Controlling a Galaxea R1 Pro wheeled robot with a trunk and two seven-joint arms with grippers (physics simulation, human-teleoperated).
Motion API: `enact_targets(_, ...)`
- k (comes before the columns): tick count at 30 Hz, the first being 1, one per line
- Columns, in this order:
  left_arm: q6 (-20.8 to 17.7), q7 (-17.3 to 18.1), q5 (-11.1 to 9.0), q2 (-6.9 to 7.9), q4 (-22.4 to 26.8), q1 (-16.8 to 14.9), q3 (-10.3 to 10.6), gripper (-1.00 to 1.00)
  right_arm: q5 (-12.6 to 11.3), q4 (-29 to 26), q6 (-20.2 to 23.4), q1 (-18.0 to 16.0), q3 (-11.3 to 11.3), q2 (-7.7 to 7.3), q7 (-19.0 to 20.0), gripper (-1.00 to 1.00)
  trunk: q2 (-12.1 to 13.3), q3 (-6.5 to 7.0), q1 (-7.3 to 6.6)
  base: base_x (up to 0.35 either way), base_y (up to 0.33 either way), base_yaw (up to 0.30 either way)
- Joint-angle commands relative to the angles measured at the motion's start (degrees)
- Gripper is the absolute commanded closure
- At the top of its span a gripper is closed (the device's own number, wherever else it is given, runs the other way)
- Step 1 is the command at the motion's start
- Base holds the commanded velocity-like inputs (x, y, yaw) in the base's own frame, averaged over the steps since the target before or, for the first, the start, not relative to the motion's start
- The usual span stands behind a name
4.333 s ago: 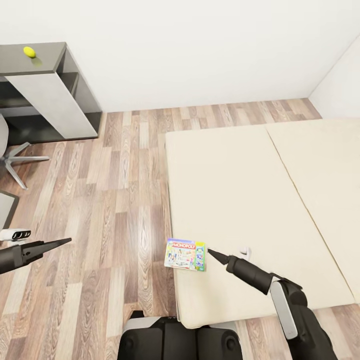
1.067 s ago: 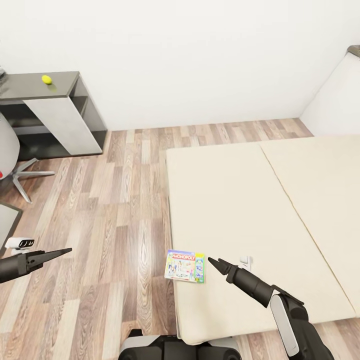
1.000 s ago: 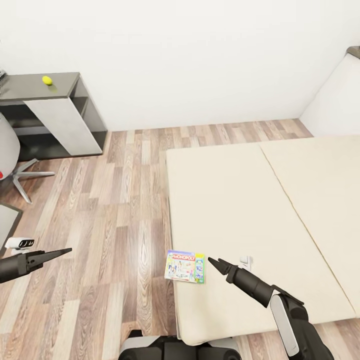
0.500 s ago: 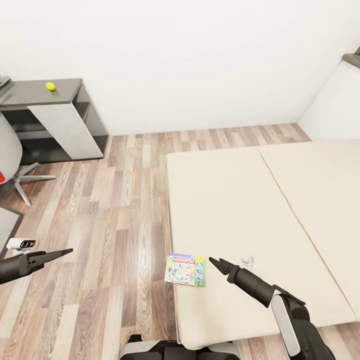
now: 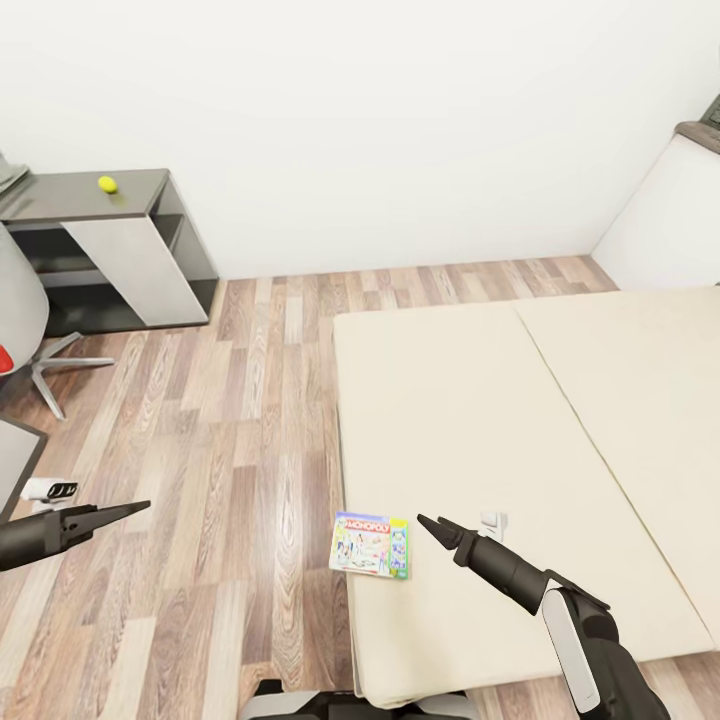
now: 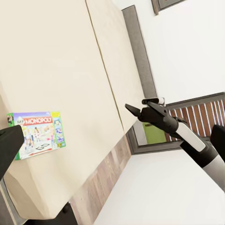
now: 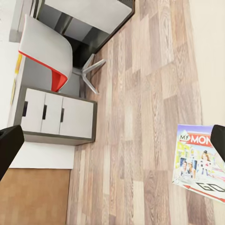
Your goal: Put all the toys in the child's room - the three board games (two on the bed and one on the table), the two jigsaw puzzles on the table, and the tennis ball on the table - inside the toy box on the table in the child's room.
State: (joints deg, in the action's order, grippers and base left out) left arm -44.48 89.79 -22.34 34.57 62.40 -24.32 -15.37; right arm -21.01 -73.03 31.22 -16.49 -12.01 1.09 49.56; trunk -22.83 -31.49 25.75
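- A Monopoly board game (image 5: 371, 544) lies flat on the cream bed (image 5: 500, 420), right at the mattress's near corner at about 6 o'clock in the head view, its edge reaching the side of the bed next to the wood floor (image 5: 200, 450).
- The right gripper (image 5: 428, 525) hovers just beside the box, at its 3 o'clock, not touching it. Its fingers stand apart in a V in the head view. The right wrist view shows dark finger shapes at opposite edges, so I cannot tell how wide it stands.
- In the right wrist view the board game (image 7: 201, 161) sits partly cut by the frame, with the floor beside it.
- The left gripper (image 5: 135, 508) hangs over the floor at about 8 o'clock, well apart from the bed. Its tips look drawn to a narrow point with nothing between them; the true gap cannot be told.
- The left wrist view looks across the bed at the game box (image 6: 38, 133) and the right arm (image 6: 173, 129) beyond it.
- A tennis ball (image 5: 107, 184) rests on top of a dark shelf unit (image 5: 120, 245) at about 10 o'clock, against the white wall. The shelf's open compartments look dark and their contents cannot be made out.
- A grey swivel chair (image 7: 56, 54) with a red seat stands near a white drawer cabinet (image 7: 54, 115), seen in the right wrist view.
- A small white object (image 5: 491, 520) shows just past the right gripper; it is the camera on that gripper's wrist.
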Motion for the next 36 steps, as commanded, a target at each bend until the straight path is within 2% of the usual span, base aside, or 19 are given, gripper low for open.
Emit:
enact_targets(1,-0.61,0.21,0.01,0.03,0.00,-0.02,0.05,-1.00,-0.26,-0.01,0.42,-0.03,-0.12,0.05,0.11,-1.00,-0.09,0.02,0.03,0.000,0.000,0.000)
enact_targets(25,-0.61,0.21,0.01,0.03,0.00,-0.02,0.25,-1.00,-0.17,0.41,0.38,-0.03,0.15,0.60,-0.55,-1.00,-0.09,2.30,0.03,0.000,0.000,0.032)
enact_targets(36,-0.61,0.21,0.01,0.06,0.00,-0.02,0.18,-1.00,-0.17,0.83,0.34,-0.02,1.53,0.66,-1.16,-1.00,-0.09,3.34,0.03,0.000,0.000,0.073)
